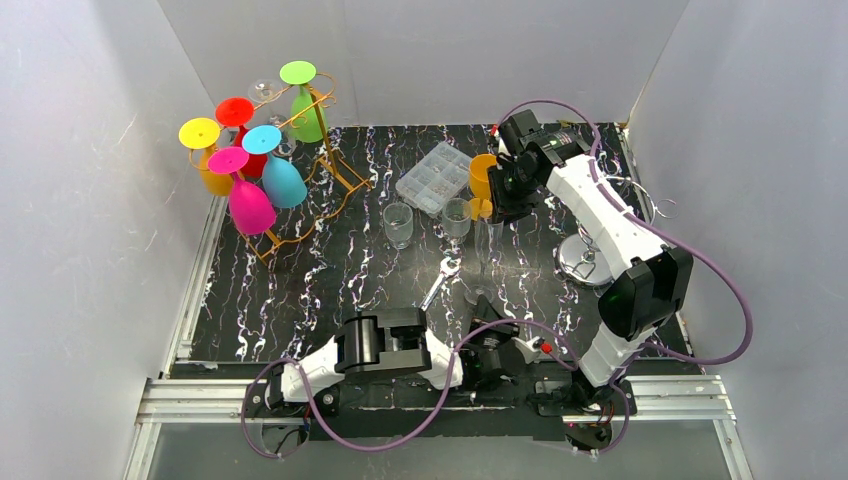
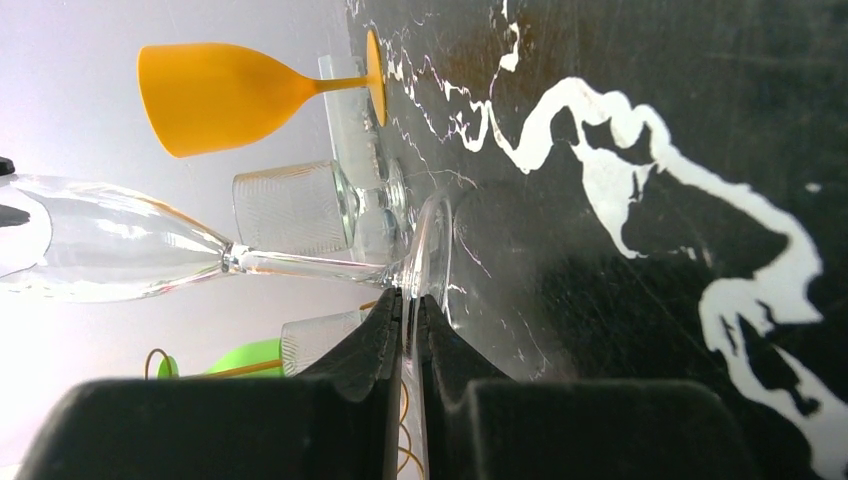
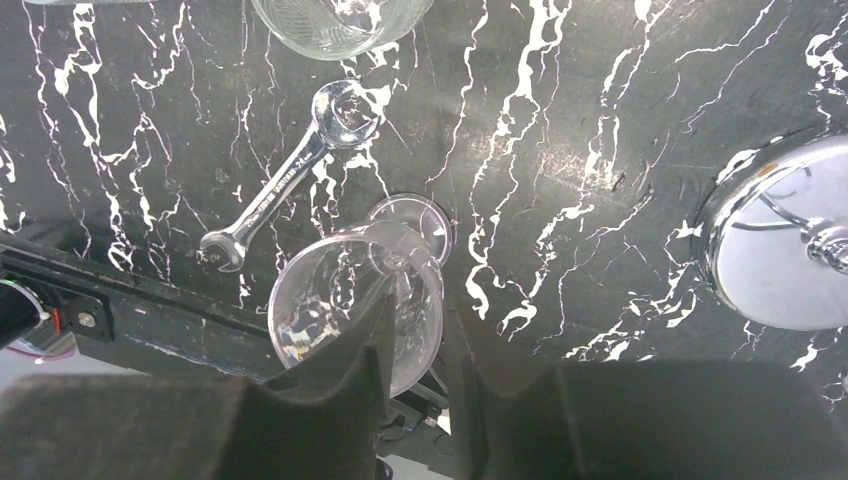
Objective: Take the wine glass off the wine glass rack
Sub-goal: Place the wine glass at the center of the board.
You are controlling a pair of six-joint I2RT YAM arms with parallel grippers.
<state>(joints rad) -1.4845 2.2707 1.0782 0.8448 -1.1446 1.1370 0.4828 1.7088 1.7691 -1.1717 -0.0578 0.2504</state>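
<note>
On your counter (image 1: 330,290), the clear wine glass (image 3: 330,300) stands upright near the chrome rack (image 3: 770,260), off it. Your left claw (image 2: 408,300) is clenched on its foot. Your right claw (image 3: 415,330) straddles its rim, and I cannot tell whether it grips.

Scanning every view now and little lettering turns up: some on the wrench (image 3: 285,180), none on the clear organizer box (image 1: 436,176), only white veins across the surface (image 1: 330,280).
</note>
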